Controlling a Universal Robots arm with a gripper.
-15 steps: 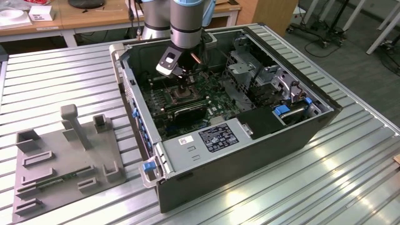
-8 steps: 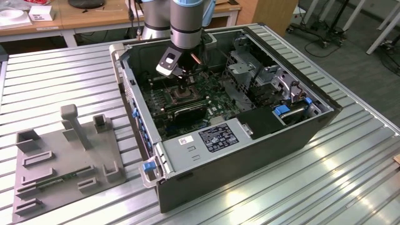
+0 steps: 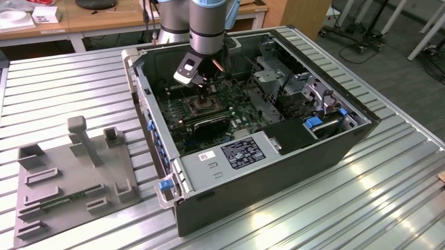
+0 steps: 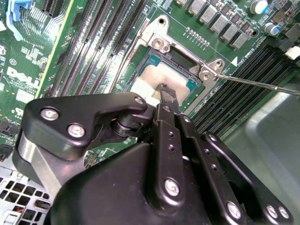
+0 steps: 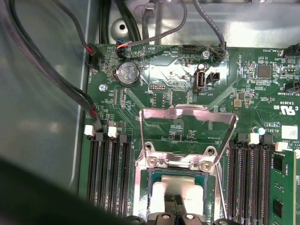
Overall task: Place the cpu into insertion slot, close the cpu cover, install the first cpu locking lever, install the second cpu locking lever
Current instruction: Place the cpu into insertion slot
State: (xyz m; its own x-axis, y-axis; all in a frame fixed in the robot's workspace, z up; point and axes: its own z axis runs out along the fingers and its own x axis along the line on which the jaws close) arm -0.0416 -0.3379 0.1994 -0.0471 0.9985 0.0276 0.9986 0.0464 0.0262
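Reaching down into the open computer case (image 3: 278, 172), the gripper (image 3: 206, 98) had its two black fingers drawn together, tip against tip with only a seam between them and nothing clasped. In both wrist views the joined tips (image 4: 166, 91) (image 5: 174, 200) met the pale top face of the cpu (image 4: 149, 77) (image 5: 161, 187), near the middle of that face; whether they pressed or merely touched could not be told. The cpu lay flat inside the insertion slot (image 5: 142, 187), its green edge framed by the slot's silver rim. Beyond the slot, the cpu cover (image 5: 187, 112) stood swung up on its hinge, so that the green motherboard (image 5: 164, 79) showed through its central window. A thin locking lever (image 4: 253, 83) ran outward from the hinge corner, clear of the slot. Long black memory slots (image 5: 110, 173) flanked the socket on both sides. In the exterior view the case lay on a ribbed metal table (image 3: 70, 78), with a grey fixture tray (image 3: 70, 177) well apart toward the exterior view's left.
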